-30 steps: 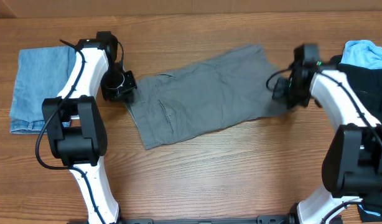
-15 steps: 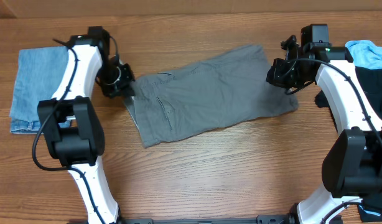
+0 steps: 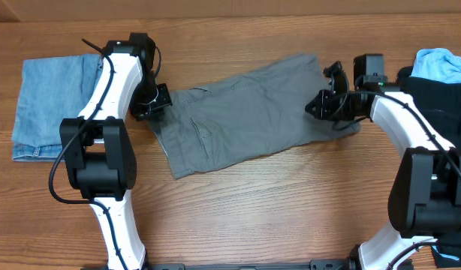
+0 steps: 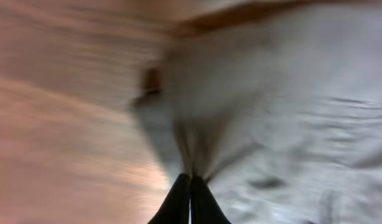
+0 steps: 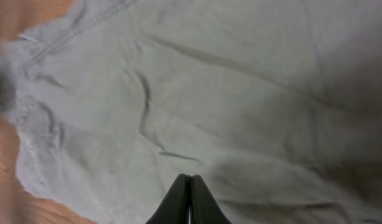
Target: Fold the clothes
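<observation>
Grey shorts (image 3: 245,112) lie pinched in the shut left jaws; right jaws closed over them.

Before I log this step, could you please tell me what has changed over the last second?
The right gripper moved left, further over the right end of the grey cotton shorts, jaws shut. The left gripper shifted slightly right at the shorts' left edge and now appears to pinch the fabric. The shorts, the folded blue denim garment and the black garment stayed put.

L gripper (image 4: 190,186) closed on grey shorts (image 4: 290,124) | cloth puckers at tips | wood table (image 4: 54,124) left | blurry
</observation>
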`<state>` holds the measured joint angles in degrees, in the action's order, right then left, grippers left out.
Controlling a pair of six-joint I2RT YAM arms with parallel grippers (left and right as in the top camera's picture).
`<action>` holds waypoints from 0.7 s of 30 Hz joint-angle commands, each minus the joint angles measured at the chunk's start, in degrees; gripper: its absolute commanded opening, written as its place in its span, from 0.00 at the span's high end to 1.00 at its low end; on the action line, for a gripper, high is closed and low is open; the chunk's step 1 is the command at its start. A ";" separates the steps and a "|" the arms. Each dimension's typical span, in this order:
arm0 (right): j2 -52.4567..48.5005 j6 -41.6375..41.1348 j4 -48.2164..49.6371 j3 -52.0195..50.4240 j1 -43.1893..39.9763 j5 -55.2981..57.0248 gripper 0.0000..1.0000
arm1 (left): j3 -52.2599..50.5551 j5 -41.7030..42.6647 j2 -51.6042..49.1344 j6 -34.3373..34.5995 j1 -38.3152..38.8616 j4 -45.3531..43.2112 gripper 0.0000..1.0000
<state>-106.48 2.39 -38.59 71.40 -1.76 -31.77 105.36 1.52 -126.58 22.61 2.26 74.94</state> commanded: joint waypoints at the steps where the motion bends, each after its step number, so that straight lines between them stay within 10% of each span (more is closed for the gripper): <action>1: -0.37 0.66 3.65 -3.37 0.26 -0.83 0.96 | 1.31 -10.05 1.27 3.56 -0.22 1.51 0.96; 8: -0.39 0.57 11.26 -9.62 0.24 1.27 0.96 | 3.76 -9.90 1.46 3.26 -0.52 3.56 0.77; 12: -0.39 -1.14 14.91 -12.76 0.24 3.87 0.96 | 8.66 -9.79 1.46 3.10 -1.25 6.40 0.36; 16: -0.39 -1.14 17.09 -14.38 0.24 4.11 0.96 | 11.96 0.94 1.46 0.28 -1.49 6.78 0.42; 21: -0.39 -1.14 17.51 -14.56 0.24 4.11 0.96 | 10.19 22.86 1.44 -5.29 -0.50 0.35 0.75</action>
<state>-106.50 1.50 -21.65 57.58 -1.76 -28.27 116.05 5.87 -126.52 22.48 0.67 78.41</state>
